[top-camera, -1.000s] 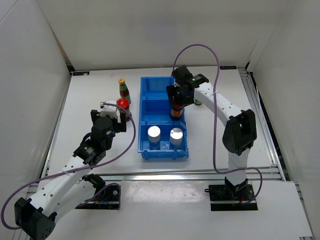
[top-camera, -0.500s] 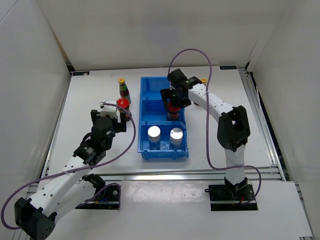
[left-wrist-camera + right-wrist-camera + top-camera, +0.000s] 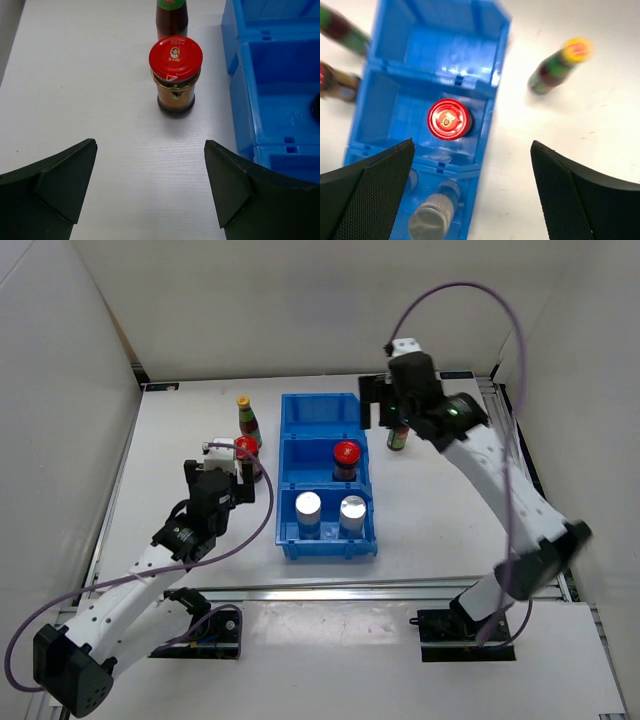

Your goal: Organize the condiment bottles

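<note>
Directly below the right hand (image 3: pixel 472 150), a squat dark glass jar with a red lid (image 3: pixel 448 119) is seated upright in the middle compartment of the blue three-compartment plastic bin (image 3: pixel 320 418). The right hand is spread wide, grasps nothing and is held well above the jar. On the wrist side of that hand, the near compartment is occupied by two silver-topped white shakers (image 3: pixel 308 505), set side by side. Like is evidently grouped with like, one kind to a compartment. Ahead and to the right of the hand, outside the bin wall, a slim dark sauce bottle with a yellow cap (image 3: pixel 555 67) is left on the white surface (image 3: pixel 440 500). It is blurred in the wrist view.

Ahead of the left hand (image 3: pixel 150 145), centred on the gap between its fingers, the second red-lidded jar (image 3: pixel 175 80) is stood upright on the surface. The left hand is likewise wide apart and empty, short of the jar. Just beyond that jar a second slim yellow-capped bottle (image 3: pixel 245 418) is placed, near it but apart.

Room beside the seated jar is judged sufficient for its twin. The bin's wall lies close on the left hand's right, so a lift over the rim is required. The far compartment, in which nothing is seen, is presumably reserved for both slim bottles.
</note>
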Motion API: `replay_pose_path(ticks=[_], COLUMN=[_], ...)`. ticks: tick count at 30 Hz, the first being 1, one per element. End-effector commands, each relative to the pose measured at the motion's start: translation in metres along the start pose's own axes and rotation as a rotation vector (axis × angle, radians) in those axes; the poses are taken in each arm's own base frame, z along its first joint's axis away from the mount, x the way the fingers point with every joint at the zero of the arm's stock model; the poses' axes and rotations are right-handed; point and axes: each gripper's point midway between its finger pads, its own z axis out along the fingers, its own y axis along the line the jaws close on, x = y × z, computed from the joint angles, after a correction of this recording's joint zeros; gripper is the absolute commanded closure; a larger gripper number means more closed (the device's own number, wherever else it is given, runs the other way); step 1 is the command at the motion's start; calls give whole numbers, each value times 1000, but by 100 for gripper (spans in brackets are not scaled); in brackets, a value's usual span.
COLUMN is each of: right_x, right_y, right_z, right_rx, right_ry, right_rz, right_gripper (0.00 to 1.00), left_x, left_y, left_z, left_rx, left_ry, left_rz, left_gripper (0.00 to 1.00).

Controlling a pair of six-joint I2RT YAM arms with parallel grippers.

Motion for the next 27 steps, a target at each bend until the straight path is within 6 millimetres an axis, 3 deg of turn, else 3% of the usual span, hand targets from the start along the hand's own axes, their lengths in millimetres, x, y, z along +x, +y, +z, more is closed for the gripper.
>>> replay_pose_path(ticks=[1,4,5,7,12,20,27], right_x=[-3,8,22,29,55,62,63], right_y=[-30,-40,-42,-47,-53,-50,-52], right_z=[-52,-79,-77,-89,-94,-103,-119], right_rx=[78,71,77,73,65,21,5], right_ry=[-95,-121,-96,-110,-80,-76,-97], right_rz=[13,34,37,42,48,47,52], right_gripper=[0,0,0,0,0,0,0], left_x=[-11,-24,-35,-48,-70,-36,-27], left_y=[-6,-17,-20,-22,-34,-50,-42], left_z=[1,8,13,18,48,105,125], left_rx=[30,112,147,179,228,238,168], left_ry=[28,49,50,49,50,188,214], left_rz=[-72,-147,-181,-208,-190,-209,-191], left_gripper=[1,1,1,1,1,1,1])
